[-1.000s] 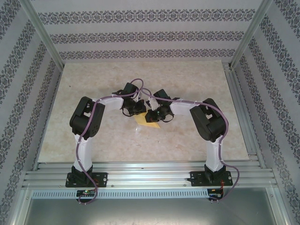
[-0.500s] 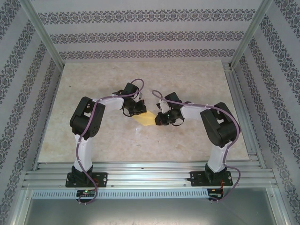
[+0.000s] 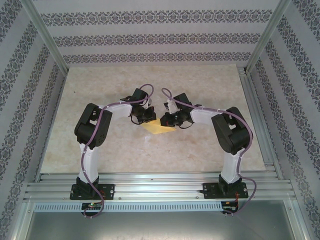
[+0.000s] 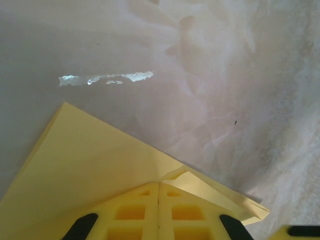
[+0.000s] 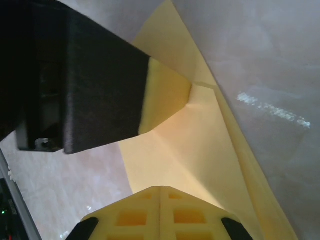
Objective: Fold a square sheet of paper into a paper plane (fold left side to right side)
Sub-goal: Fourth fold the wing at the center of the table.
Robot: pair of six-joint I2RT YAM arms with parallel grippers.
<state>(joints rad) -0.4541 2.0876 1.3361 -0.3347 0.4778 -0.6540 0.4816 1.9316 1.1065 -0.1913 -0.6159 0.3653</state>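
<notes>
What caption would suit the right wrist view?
Shut right claw faces the shut left claw across the creased yellow paper, both tips over the sheet.

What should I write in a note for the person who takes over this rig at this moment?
Left hand: shut, tips pressed down on the yellow paper.
Right hand: shut, tips on or just above the same paper, facing the left hand.
Paper: lies on the marbled table, between both hands.
Done: it is folded smaller, with layered edges and a small flap by the left hand.
Left: no finished plane shape is visible; more folds seem needed.
</notes>
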